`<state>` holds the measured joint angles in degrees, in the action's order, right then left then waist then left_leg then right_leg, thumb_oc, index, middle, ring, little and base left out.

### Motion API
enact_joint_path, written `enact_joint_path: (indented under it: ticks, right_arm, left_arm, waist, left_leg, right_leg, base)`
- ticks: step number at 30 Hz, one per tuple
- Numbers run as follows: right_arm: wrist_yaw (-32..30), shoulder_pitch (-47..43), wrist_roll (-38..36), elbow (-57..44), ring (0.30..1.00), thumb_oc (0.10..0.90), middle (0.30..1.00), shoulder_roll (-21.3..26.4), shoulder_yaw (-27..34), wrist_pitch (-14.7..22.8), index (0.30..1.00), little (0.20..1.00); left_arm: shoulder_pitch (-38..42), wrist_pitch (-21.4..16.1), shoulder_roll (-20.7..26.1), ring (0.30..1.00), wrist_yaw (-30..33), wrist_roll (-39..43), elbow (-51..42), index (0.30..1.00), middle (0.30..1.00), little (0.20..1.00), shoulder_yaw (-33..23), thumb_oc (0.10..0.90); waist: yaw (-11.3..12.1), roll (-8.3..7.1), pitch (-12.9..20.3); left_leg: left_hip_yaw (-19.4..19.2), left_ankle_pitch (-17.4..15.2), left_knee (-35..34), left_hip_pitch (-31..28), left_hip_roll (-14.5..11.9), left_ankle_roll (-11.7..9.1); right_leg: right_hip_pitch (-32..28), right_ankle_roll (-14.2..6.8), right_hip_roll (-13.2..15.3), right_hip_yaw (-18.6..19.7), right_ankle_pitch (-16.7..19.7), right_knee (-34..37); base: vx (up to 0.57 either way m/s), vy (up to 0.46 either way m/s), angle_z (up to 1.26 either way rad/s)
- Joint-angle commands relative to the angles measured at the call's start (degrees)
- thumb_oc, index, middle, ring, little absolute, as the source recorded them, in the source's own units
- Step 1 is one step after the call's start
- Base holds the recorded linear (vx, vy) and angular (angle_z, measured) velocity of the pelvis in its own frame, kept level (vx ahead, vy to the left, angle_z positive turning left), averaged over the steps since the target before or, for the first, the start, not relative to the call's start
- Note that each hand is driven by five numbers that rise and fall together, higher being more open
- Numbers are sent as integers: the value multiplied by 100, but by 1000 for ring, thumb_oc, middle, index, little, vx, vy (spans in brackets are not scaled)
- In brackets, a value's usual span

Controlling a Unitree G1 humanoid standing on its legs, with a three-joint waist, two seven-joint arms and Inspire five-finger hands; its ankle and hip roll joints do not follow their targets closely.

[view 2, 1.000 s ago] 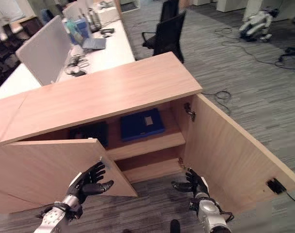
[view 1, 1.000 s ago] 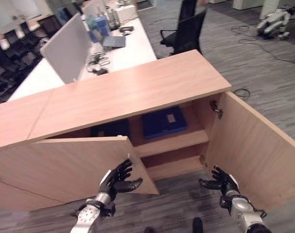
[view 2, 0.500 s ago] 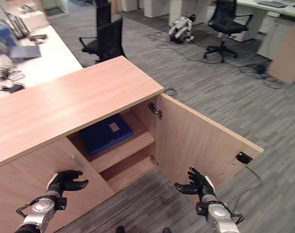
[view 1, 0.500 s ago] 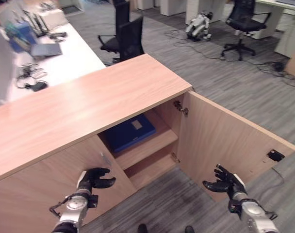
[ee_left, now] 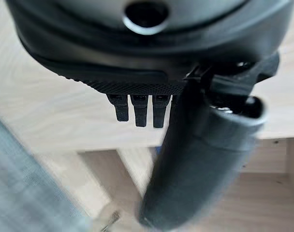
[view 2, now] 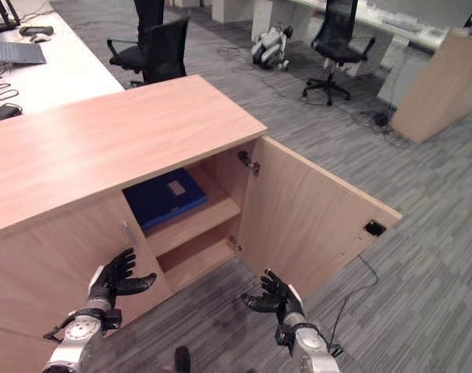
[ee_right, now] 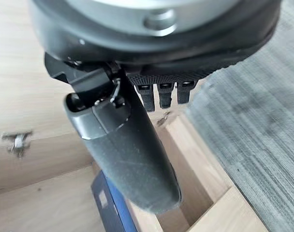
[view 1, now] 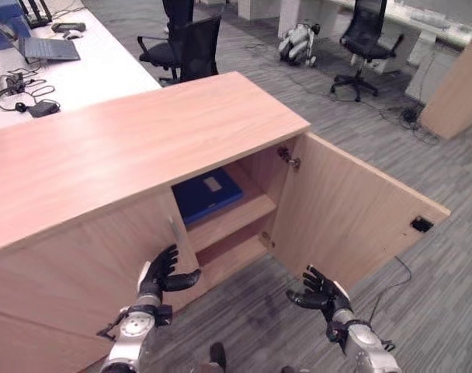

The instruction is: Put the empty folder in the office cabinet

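The left hand (view 1: 160,276) hangs low in front of the office cabinet (view 1: 135,132), its fingers spread and relaxed, holding nothing; its fingertips reach toward the free edge of the left door (view 1: 81,264), though whether they touch the wood cannot be told. The right hand (view 1: 323,293) is also spread wide and empty, palm turned toward the cabinet's opening, just in front of the lower edge of the right door (view 1: 348,210) and apart from it. Both of the 2 hands sit above the grey striped carpet (view 1: 251,318). The right door stands swung well out to the robot's right, its hinge (view 1: 289,159) showing at the upper inner corner, and a small dark fitting (view 1: 421,224) sits near the door's far upper corner. Between the 2 doors the cabinet is open, and the blue folder (view 1: 206,194) lies flat on the upper shelf (view 1: 236,217), toward the shelf's left side (a pale label shows on its cover). The lower shelf (view 1: 224,252) sits beneath it. Beyond the cabinet's top, a white desk (view 1: 81,74) carries a laptop (view 1: 46,48), and black office chairs (view 1: 191,47) stand on the carpet farther back.
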<state>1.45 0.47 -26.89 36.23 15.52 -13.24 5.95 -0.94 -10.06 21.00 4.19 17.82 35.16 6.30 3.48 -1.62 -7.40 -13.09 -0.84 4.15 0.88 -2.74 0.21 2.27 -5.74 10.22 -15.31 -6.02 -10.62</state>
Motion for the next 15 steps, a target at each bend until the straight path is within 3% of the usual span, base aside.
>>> enact_joint_path:
  ticks: [1,3,4,6,13,15]
  right_arm:
    - [-24,-98,173,-306,900,800,900,149,128,384,900,900]
    - [-69,-109,140,-277,900,800,900,113,177,396,900,900]
    - [-112,-158,37,-197,900,800,900,100,238,424,900,900]
    - [-101,-98,59,-102,900,800,900,85,211,387,900,900]
    - [88,-12,96,-60,900,800,900,356,6,336,900,900]
    - [158,-42,110,-27,900,800,900,493,-63,331,900,900]
  left_arm:
    - [527,-439,-33,900,-157,115,-258,900,900,900,85,800]
    - [470,-436,-89,900,-222,142,-229,900,900,900,140,800]
    - [376,-399,-158,900,-349,163,-309,900,900,900,359,800]
    - [207,-361,-161,900,-464,42,-372,900,900,900,491,800]
    - [-154,-291,-320,900,-698,173,-460,900,900,900,538,800]
    - [-258,-261,-387,900,-759,269,-421,900,900,900,514,800]
  waist:
    - [-207,229,196]
    - [-205,248,197]
    - [-156,274,198]
    - [-129,226,278]
    - [-277,415,380]
    - [-355,475,227]
  left_leg:
    - [111,-55,-915,-779,-93,-91]
    - [82,-73,-915,-772,-115,-113]
    - [72,-61,-878,-687,-171,-171]
    - [26,-51,-879,-695,-185,-220]
    - [-313,215,-656,-778,-664,-574]
    - [-387,496,-20,-682,-996,-776]
  right_leg:
    - [100,-594,42,212,271,-493]
    - [39,-597,134,212,283,-343]
    - [-184,-584,372,83,405,208]
    - [-384,-519,408,109,490,625]
    - [-768,-302,-107,279,393,1324]
    - [-958,-111,-400,407,250,1533]
  base:
    - [-37,-122,-21]
    - [-32,-185,-9]
    - [-17,-270,-18]
    - [47,-319,-23]
    - [74,-329,-35]
    - [43,-370,-51]
